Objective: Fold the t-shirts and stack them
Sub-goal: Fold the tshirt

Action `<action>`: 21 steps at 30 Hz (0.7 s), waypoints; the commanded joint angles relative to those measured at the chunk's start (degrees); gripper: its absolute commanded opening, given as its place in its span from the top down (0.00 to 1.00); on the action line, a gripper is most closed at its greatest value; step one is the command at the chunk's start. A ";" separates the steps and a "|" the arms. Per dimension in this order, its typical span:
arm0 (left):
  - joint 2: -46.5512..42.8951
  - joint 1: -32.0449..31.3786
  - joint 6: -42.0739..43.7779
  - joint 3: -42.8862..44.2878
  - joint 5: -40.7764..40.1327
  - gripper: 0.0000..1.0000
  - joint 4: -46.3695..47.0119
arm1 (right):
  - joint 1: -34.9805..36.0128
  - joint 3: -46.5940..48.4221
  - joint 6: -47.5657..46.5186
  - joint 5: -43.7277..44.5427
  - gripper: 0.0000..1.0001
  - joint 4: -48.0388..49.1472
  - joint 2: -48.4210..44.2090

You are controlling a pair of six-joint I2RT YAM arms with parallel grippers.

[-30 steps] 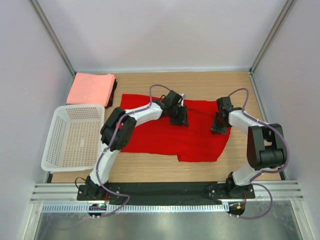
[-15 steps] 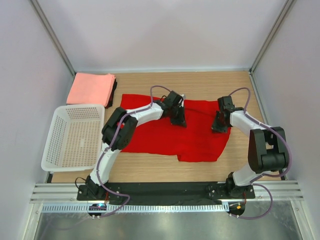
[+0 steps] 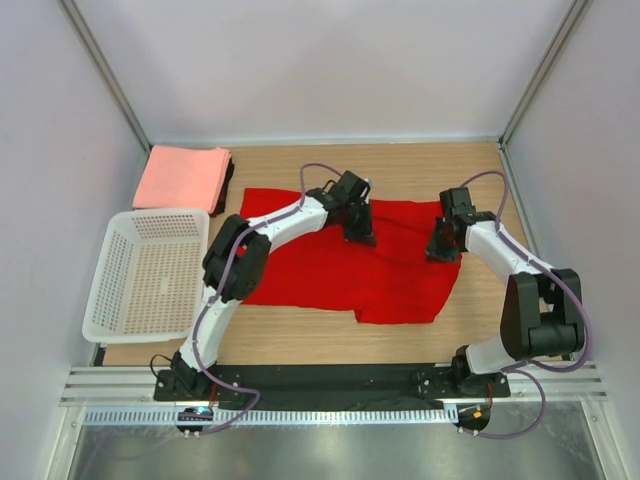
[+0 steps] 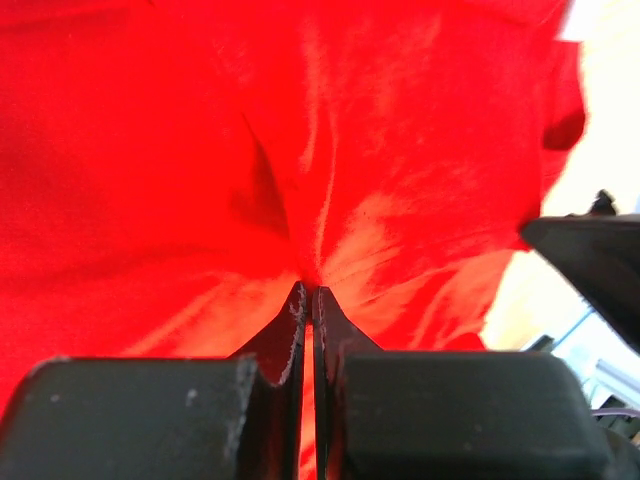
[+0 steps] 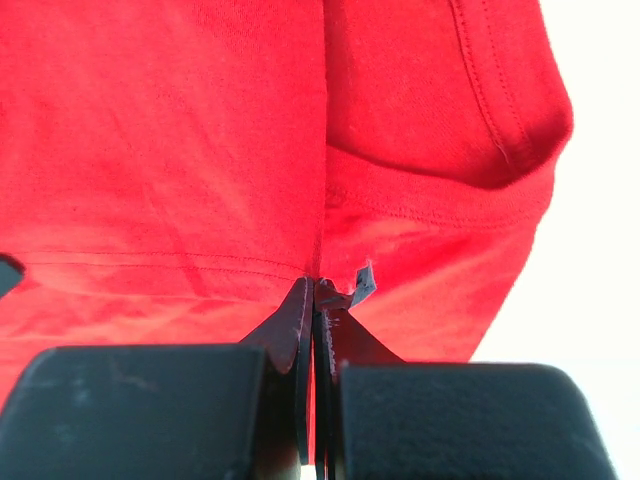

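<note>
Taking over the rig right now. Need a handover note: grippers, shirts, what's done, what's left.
Grippers: the left gripper is shut on the red t-shirt, pinching cloth near its middle. The right gripper is shut on the same shirt at its right side, by a hemmed edge.
Shirts: the red t-shirt lies spread mostly flat mid-table, not yet folded.
Done: the salmon-pink t-shirt is folded and stacked on a dark t-shirt in the far left corner, beyond the white basket.
Left: fold the red one and add it to that stack.
</note>
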 commanded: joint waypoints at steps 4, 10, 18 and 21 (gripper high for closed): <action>-5.02 -0.24 -2.81 2.31 -2.90 1.00 -7.63 | -0.05 1.33 -1.43 1.12 0.99 -3.86 -5.03; -7.20 -0.24 -3.77 -0.06 -3.34 1.00 -10.63 | -0.05 1.06 -1.61 0.16 0.99 -5.97 -8.10; -10.11 -0.85 -4.82 -4.10 -3.34 1.00 -10.46 | 0.04 -1.92 -0.99 -0.11 0.99 -6.94 -10.92; -10.99 -1.82 -5.79 -5.33 -3.61 1.00 -10.19 | 0.13 -3.68 -0.73 0.24 0.99 -6.24 -11.18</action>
